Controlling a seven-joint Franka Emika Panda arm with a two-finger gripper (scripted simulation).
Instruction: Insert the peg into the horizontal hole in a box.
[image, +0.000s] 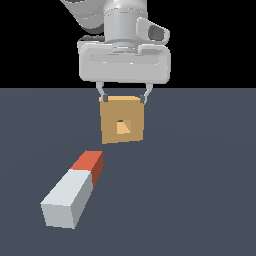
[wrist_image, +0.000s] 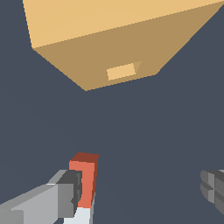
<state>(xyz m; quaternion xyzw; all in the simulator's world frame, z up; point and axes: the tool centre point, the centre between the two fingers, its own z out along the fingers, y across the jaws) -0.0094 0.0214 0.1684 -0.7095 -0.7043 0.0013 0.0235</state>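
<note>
Exterior view shows one peg (image: 70, 196) lying on the surface (image: 200, 200), one box (image: 123, 121) with one hole (image: 122, 127), and one end effector (image: 123, 96), released and empty.

Box (image: 123, 126): tan-orange block standing on the dark grey table (image: 200, 200), small square hole (image: 122, 127) in the centre of its facing side, lighter orange inside.

Peg (image: 71, 192): long square bar lying on the table, near the box, toward the exterior view's left; pale grey-white body, red-orange end pointing toward the box.

End effector (image: 123, 94): pale grey, hanging over the box's top, fingers spread, holding nothing.
</note>
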